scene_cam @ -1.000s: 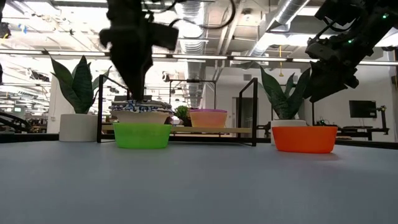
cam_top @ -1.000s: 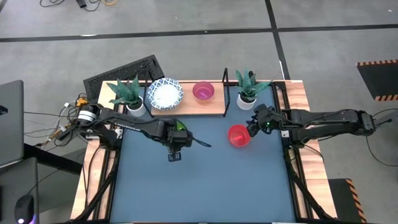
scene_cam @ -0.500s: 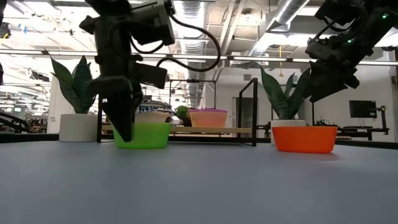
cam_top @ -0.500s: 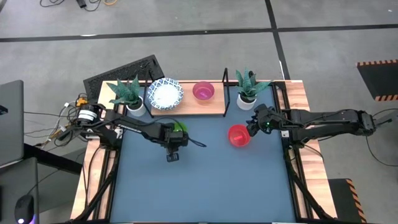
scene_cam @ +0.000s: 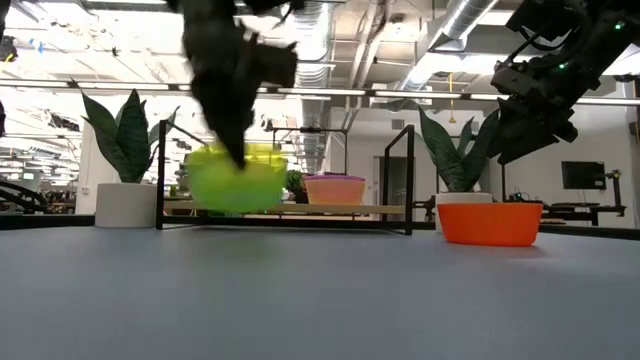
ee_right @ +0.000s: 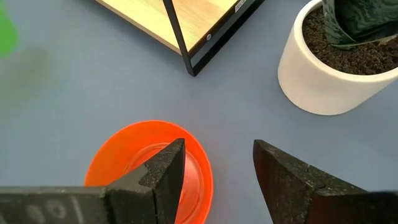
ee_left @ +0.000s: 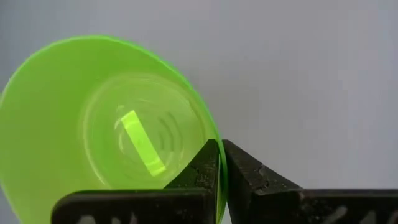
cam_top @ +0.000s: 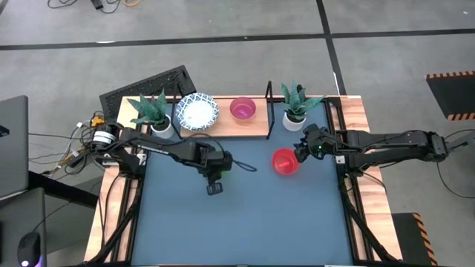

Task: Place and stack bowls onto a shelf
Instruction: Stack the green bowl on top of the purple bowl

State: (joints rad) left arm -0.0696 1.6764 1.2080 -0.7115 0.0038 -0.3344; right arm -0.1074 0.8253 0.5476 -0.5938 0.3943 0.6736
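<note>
Lifted off the dark-blue tabletop (cam_top: 245,215) since half a second ago, the small green plastic bowl (ee_left: 106,124) now hangs in the air, its rim pinched between the pressed-together fingers of the left gripper (ee_left: 219,163), in front of the low light-wood shelf (cam_top: 223,127). On that shelf sit a wide white bowl with a blue patterned rim (cam_top: 197,111) and a small purple plastic bowl (cam_top: 243,109). Over at the table's right edge the right gripper (ee_right: 214,168) has not moved, fingers spread above the far rim of the small red plastic bowl (ee_right: 124,158), beside a white plant pot (ee_right: 329,74).
</note>
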